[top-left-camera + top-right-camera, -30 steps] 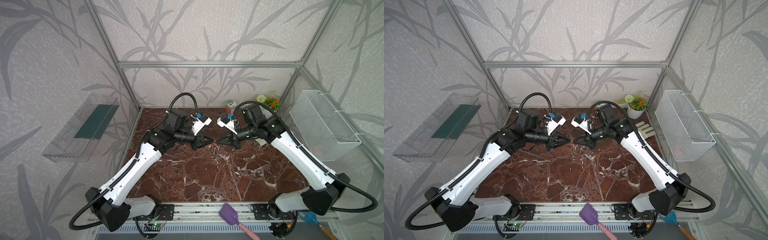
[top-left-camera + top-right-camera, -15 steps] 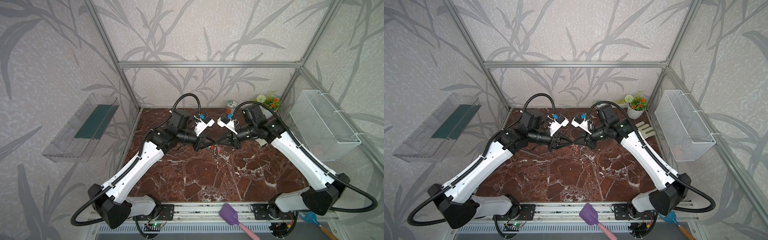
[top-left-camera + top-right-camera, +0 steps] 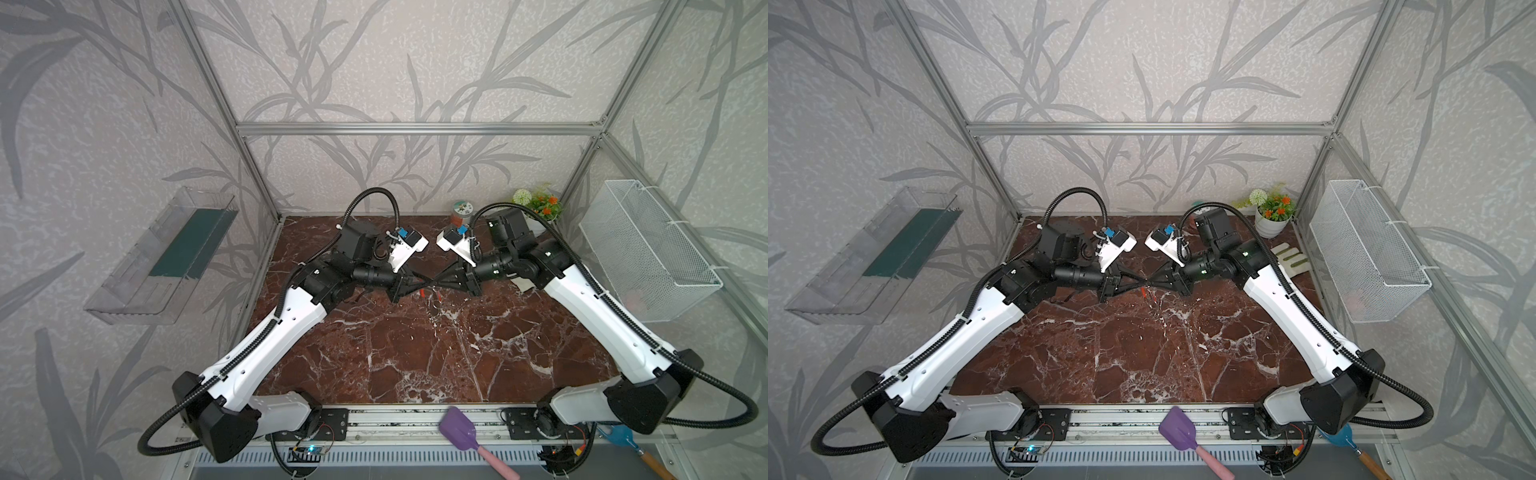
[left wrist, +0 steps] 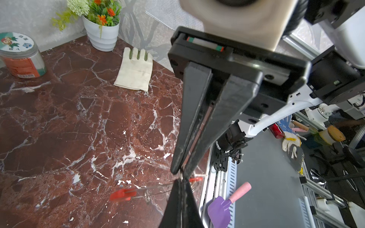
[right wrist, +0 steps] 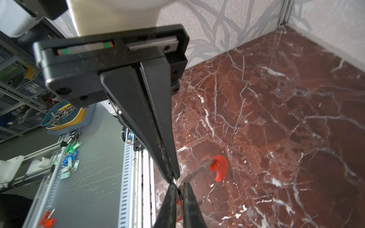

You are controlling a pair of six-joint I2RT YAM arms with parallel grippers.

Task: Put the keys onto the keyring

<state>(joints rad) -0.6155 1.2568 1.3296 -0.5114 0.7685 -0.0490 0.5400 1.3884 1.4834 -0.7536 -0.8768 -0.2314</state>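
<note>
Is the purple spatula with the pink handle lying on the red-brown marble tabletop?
No, the purple spatula with the pink handle lies beyond the front edge of the red-brown marble tabletop, over the grey metal rail.

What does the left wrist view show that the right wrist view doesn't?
Only the left wrist view: plant pot, jar, glove and purple spatula. Only the right wrist view: green and blue key tags and a bin of rings, off the table. Both: left claw and right claw tip to tip above the marble table, with the keyring at their tips.
</note>
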